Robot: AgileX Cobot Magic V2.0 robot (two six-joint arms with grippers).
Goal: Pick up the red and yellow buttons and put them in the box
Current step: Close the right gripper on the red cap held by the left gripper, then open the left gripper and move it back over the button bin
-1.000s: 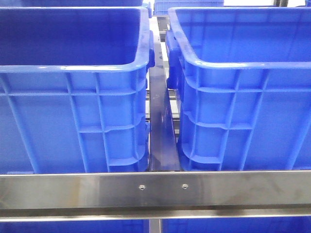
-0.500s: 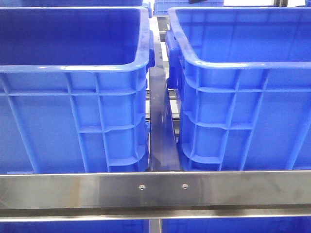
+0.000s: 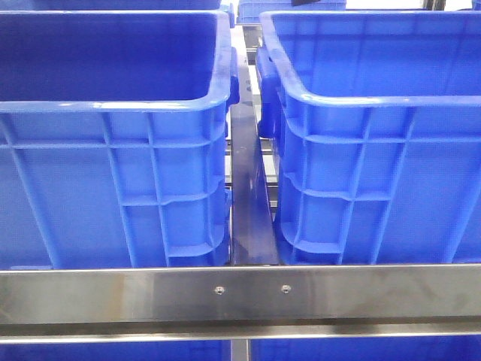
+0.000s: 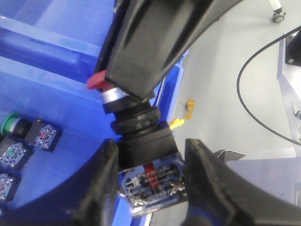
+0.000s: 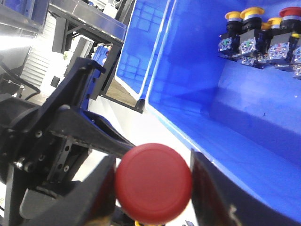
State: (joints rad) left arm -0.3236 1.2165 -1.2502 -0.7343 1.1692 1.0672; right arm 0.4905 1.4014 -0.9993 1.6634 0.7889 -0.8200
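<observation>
Red button (image 4: pixel 141 141) up in the air, pinched from two sides at once. Sits with its contact block between the narrowed fingers of the left gripper (image 4: pixel 151 157), pressed on both flanks. Shows its domed cap in the right wrist view, hemmed in by the right gripper (image 5: pixel 153 162), closed just as tightly. Hangs above the rim of a blue crate (image 4: pixel 47 61), bare floor (image 4: pixel 225 94) just beyond. Metal frame edges in both wrist views to place it by. From the front, only two blue crates (image 3: pixel 113 173) side by side behind a steel rail (image 3: pixel 240 293) at the near edge, and a dark bit of the arm at the top; no button.

Looks like a handover, so trouble lies mostly in the timing:
- Letting go on one side before the other grip is sure: a drop, and so close to the rim, possibly onto the floor rather than into a crate.
- Pulling apart with both hands clamped: cap twisted off its body, or the unit wrenched askew.
- Gripping a glossy dome: little purchase, likely to squirt out sideways.
- Dropping from this height onto the yellow buttons (image 5: pixel 250 11) in the far corner of the other crate (image 5: pixel 244 108): a bounce.
</observation>
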